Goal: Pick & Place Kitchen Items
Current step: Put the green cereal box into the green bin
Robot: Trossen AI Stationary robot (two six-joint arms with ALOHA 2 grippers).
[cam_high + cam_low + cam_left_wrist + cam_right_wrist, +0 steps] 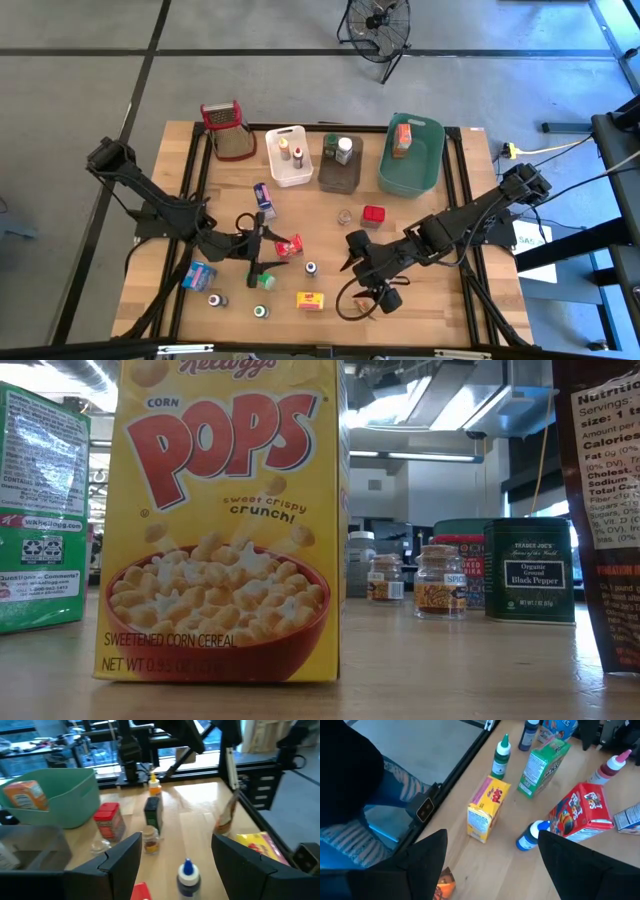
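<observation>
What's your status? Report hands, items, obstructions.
Left hand open, empty, over the red box. Right hand open, empty, mid-table. Yellow box and small bottles loose on table; nothing blocking.

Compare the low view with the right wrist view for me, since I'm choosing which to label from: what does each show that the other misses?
Only the low view shows the black pepper tin, the small spice jar beside it, and the Corn Pops box's front face.

Only the right wrist view shows the right gripper with its jaws open and empty, the red cereal box, the green-capped bottle, the blue-capped bottle standing upright, and the table's edge.

Both show the yellow Corn Pops box, standing upright, and a green box near it.
</observation>
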